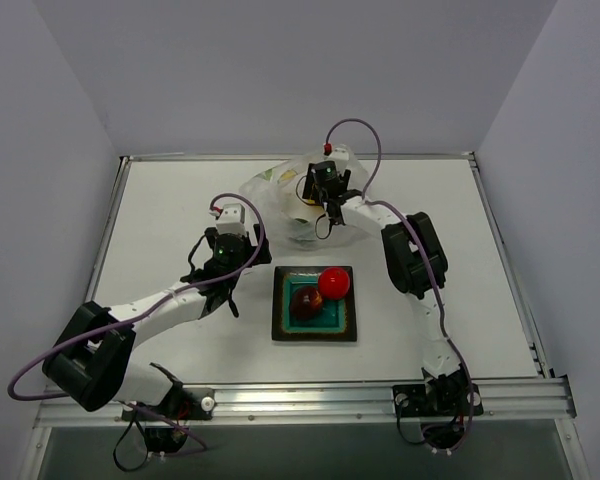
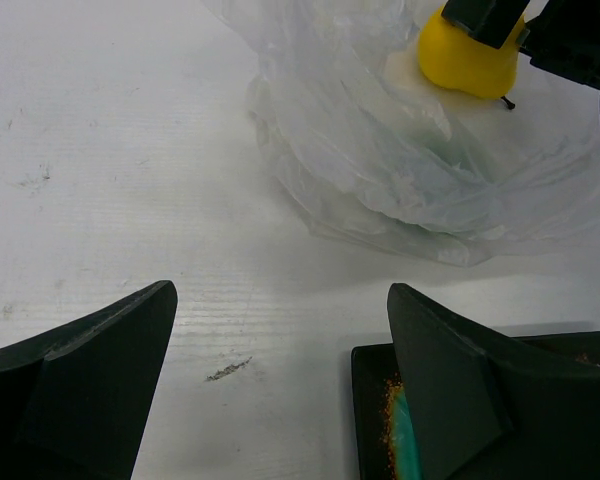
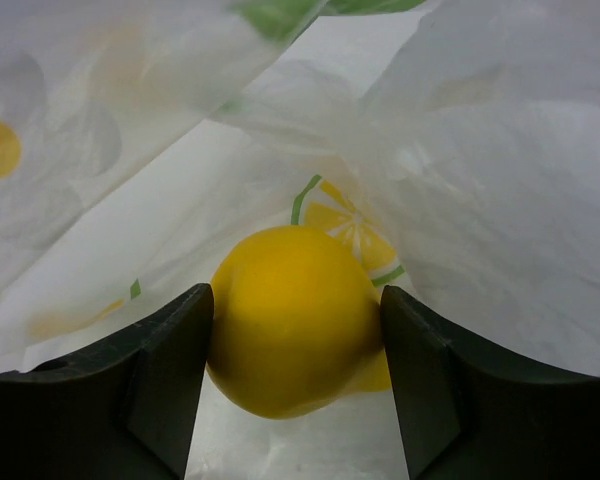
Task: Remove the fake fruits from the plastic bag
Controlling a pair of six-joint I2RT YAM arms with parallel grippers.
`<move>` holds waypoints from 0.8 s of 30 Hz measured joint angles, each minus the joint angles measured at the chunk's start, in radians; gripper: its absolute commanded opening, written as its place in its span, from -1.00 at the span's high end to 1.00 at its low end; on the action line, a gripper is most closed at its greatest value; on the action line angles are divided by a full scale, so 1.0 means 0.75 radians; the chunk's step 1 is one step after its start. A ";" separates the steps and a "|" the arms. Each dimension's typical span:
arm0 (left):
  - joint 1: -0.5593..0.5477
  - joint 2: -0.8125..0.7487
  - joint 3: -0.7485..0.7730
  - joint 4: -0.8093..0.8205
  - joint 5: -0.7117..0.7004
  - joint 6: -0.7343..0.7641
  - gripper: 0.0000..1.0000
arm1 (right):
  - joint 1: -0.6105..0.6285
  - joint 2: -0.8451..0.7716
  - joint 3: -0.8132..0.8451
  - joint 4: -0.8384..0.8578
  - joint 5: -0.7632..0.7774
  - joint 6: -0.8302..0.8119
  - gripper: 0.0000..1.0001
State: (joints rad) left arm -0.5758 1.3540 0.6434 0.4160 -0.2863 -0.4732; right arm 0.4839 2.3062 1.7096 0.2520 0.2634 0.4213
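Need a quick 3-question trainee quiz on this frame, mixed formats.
1. True or false: the right gripper is shut on the yellow fruit.
2. How many fruits lie on the plate? A) one B) two C) four
3. Fill in: the left gripper is ___ (open or shut).

Key
1. True: a finger presses each side of it.
2. B: the red fruit and the dark red fruit.
3. Open, with nothing between its fingers.
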 measured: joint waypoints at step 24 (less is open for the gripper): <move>0.000 -0.010 -0.001 -0.001 -0.025 0.018 -0.69 | 0.231 -0.764 -0.656 0.140 0.001 0.020 0.10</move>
State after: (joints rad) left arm -0.5758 1.3464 0.6426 0.4156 -0.3054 -0.4595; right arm 0.6575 1.7332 1.2179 0.3573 0.2642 0.4366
